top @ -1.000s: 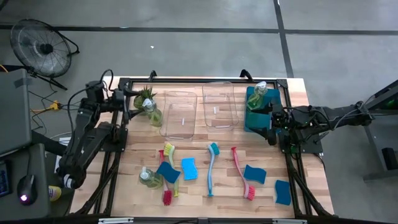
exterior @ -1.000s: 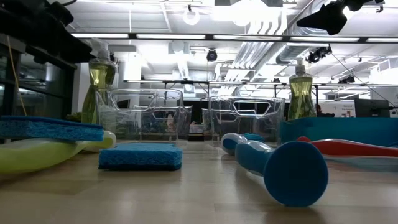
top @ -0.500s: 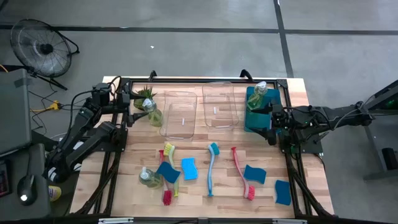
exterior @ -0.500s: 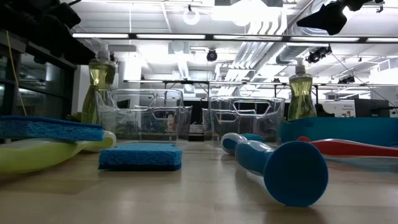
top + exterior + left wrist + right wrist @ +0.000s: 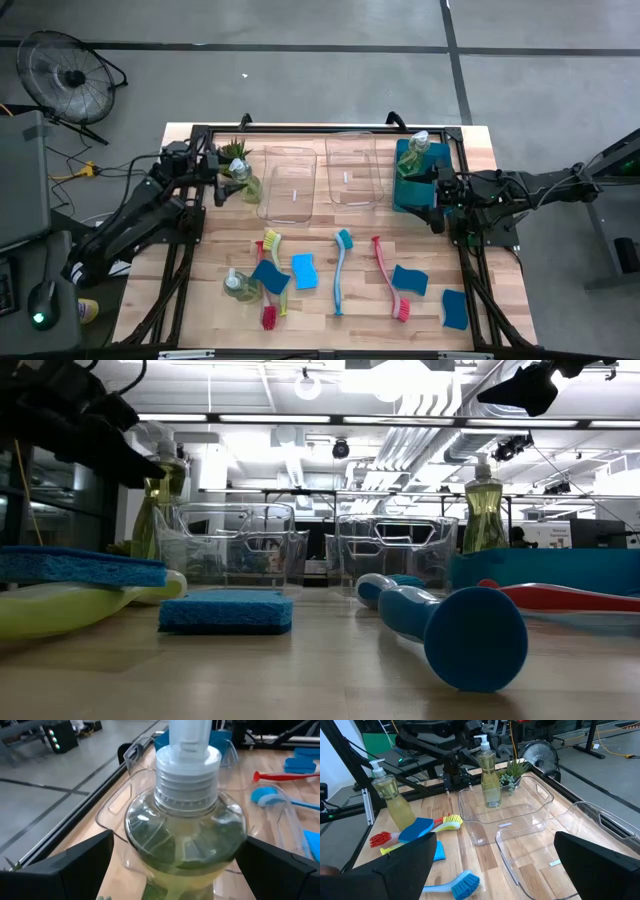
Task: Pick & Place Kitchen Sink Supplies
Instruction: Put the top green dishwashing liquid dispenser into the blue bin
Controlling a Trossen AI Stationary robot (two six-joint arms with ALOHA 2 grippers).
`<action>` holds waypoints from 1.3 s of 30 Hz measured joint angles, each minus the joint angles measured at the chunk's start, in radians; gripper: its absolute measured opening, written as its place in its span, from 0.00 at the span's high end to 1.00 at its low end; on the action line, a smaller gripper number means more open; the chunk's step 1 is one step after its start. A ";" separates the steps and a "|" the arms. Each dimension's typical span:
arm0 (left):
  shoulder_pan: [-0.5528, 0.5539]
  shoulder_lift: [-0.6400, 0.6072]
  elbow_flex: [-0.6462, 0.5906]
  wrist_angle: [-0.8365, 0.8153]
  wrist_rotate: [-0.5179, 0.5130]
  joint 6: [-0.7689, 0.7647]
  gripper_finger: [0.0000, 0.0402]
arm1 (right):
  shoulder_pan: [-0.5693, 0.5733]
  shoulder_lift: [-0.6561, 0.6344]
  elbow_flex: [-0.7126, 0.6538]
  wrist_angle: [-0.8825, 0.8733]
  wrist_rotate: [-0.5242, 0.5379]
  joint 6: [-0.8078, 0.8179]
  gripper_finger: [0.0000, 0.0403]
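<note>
A clear bottle of yellow-green soap stands upright on the table's far left, next to a small spiky plant. My left gripper is open, with one finger on each side of the bottle's body; I see no touch. My right gripper hangs open at the right, beside a teal bin holding a second soap bottle. A third bottle, blue sponges and teal and red dish brushes lie on the near half.
Two clear bins stand side by side at the far middle, just right of the bottle. A yellow-green and red brush pair lies under a sponge. More sponges lie near right.
My left gripper has swung from the far left edge toward the soap bottle and come down. It stays open, and its fingers now stand on either side of the bottle. The bottle has kept its place.
</note>
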 joint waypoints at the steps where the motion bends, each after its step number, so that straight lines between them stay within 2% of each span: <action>1: -0.005 0.000 -0.012 0.021 -0.003 -0.003 0.01 | 0.000 0.000 0.000 0.000 0.000 0.000 0.01; 10: -0.070 0.000 -0.140 0.217 -0.010 -0.039 0.01 | 0.000 0.000 0.000 0.000 0.000 0.000 0.01; 18: -0.164 0.000 -0.198 0.441 -0.049 -0.034 0.01 | 0.000 0.000 0.000 0.000 0.000 0.000 0.01; 27: -0.222 0.000 -0.250 0.459 -0.155 -0.029 0.01 | 0.000 0.000 0.000 0.000 0.000 0.000 0.01; 31: -0.219 0.000 -0.251 0.476 -0.166 -0.029 0.02 | 0.000 0.000 0.000 0.000 0.000 0.000 0.01; 39: -0.219 0.000 -0.251 0.483 -0.166 -0.029 0.18 | 0.000 0.000 0.000 0.000 0.000 0.000 0.01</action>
